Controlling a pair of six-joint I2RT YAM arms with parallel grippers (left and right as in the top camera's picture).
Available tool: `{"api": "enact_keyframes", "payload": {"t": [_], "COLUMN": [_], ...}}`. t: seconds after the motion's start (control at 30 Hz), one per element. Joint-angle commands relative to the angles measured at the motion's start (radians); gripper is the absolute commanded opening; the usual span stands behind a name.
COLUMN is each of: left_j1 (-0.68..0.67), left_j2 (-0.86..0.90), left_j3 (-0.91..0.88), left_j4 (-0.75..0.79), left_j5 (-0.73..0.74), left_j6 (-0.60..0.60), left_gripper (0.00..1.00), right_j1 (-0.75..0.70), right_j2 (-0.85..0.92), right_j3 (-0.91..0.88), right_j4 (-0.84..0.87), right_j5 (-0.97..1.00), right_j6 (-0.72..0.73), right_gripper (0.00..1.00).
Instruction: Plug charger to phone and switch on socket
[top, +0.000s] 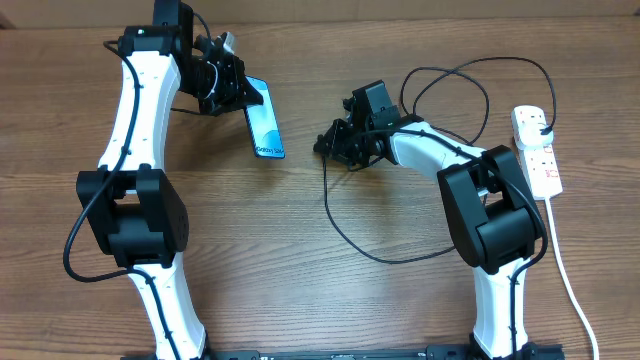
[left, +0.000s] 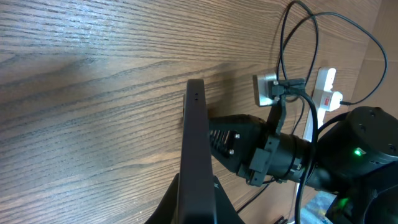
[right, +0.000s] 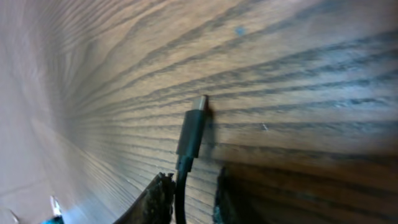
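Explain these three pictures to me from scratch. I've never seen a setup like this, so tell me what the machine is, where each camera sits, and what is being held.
The machine is two white-and-black robot arms at a wooden table, each ending in a two-finger gripper.

The overhead view looks down from above the table. The other two views come from small cameras on the wrists, so each looks along its own fingers.

The left gripper is closed on the phone, whose blue screen is lit. In the left wrist view you see the phone edge-on, tilted up off the wood.

The right gripper is closing on the charger, a thin black cable. The right wrist view shows its plug tip sticking out past the fingers, close to the wood.

At the right edge lies the socket, a white power strip with the charger's other end plugged in.
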Motion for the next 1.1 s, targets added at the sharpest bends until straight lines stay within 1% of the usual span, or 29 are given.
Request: {"api": "enact_keyframes", "payload": {"t": [0.0, 0.1, 0.27, 0.4, 0.47, 0.77, 1.07], "left_j1": [-0.010, -0.010, -0.010, -0.010, -0.010, -0.019, -0.047], "left_j2": [-0.011, -0.011, -0.011, -0.011, -0.011, -0.011, -0.011], "left_j3": [0.013, 0.013, 0.013, 0.013, 0.013, 0.013, 0.013], "left_j4": [-0.003, -0.008, -0.017, -0.017, -0.017, -0.017, -0.017], "left_j5": [0.026, 0.026, 0.026, 0.026, 0.026, 0.019, 0.025], "left_j6": [-0.010, -0.010, -0.009, -0.009, -0.009, 0.004, 0.026], "left_gripper": [0.04, 0.04, 0.04, 0.04, 0.04, 0.04, 0.04], "right_j1": [0.003, 0.000, -0.019, -0.037, -0.046, -0.073, -0.076], "right_j2": [0.037, 0.037, 0.029, 0.005, -0.014, -0.185, -0.388], "right_j3": [0.003, 0.003, 0.004, 0.004, 0.004, 0.005, 0.005], "right_j4": [-0.011, -0.011, -0.014, -0.041, -0.058, -0.216, -0.329], "right_j5": [0.012, -0.026, -0.099, -0.103, -0.105, -0.105, -0.116], "right_j6": [0.000, 0.000, -0.016, -0.023, -0.048, -0.198, -0.253], "right_gripper": [0.13, 0.04, 0.04, 0.04, 0.04, 0.04, 0.04]}}
